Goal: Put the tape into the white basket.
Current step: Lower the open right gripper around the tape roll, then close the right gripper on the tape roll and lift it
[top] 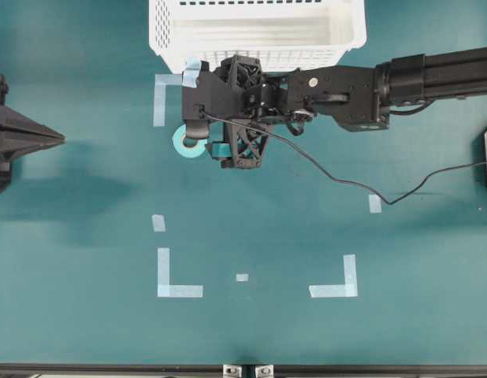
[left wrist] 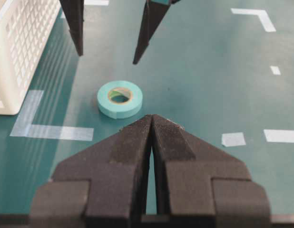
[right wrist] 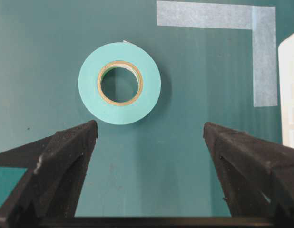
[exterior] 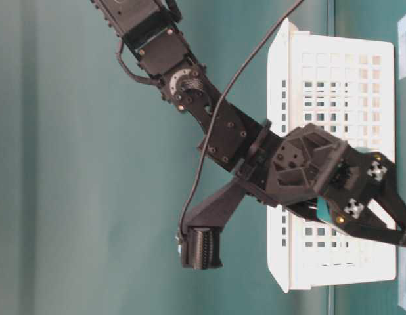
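Tape point(right wrist: 119, 83): one small round roll, light teal, with a pale cardboard core ring; lies flat on the table point(top: 86, 315), hole upward, just short of the white basket point(top: 255, 31) and beside an L-shaped corner mark point(top: 161, 98) of pale-blue tape. A loose tail end shows at the roll's upper edge in the right wrist view.

Right gripper point(right wrist: 149, 135): jaws spread wide, nothing between them. In the right wrist view the roll sits ahead of the tips and off toward one finger, not centred in the gap. Left gripper point(left wrist: 151, 142): jaws pressed together, empty, parked well back from the roll.

Step in hand, as judged: approach for the pick. To do it well, the right gripper should advance until the roll lies squarely between the fingers, shift sideways to centre it, come low enough to catch the outer wall, then close across the full width. A grip on one edge only may tip or flick so light a roll. The lift must clear the basket's near wall before release.

Materials: tape roll smooth, slightly glossy, squat cylinder. Basket rigid white plastic, rectangular, walls perforated in rows, flared rim. Table covering matte dark teal. Fingers point(right wrist: 66, 156) black, tapered, grainy-surfaced. Floor marks flat, thin, pale-blue strips.
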`<state>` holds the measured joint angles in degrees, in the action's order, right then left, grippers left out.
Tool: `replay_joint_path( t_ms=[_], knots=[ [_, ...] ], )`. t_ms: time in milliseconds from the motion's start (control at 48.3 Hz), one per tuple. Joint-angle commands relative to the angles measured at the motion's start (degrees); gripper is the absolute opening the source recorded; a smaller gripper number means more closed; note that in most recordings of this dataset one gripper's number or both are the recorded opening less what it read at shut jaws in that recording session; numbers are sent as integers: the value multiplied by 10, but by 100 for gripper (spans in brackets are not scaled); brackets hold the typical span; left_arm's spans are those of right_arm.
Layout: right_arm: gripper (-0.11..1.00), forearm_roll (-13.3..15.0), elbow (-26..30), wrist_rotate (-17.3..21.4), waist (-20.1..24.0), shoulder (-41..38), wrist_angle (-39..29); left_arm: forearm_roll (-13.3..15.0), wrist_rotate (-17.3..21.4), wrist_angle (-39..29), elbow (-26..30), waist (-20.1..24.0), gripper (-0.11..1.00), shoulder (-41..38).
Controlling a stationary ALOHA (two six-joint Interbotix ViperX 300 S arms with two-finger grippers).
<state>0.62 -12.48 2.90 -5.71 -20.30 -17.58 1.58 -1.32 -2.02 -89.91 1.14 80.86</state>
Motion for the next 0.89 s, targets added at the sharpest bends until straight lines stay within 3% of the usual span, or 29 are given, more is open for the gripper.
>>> replay_joint_path(
  t_ms=[0,870],
  knots=[
    [99,-1,18,1,1,7,5,1,0,5,6,2,-11,-5],
    [99,-1,63,13,12,-51,7,1,0,7,4,2,-11,-4]
  ],
)
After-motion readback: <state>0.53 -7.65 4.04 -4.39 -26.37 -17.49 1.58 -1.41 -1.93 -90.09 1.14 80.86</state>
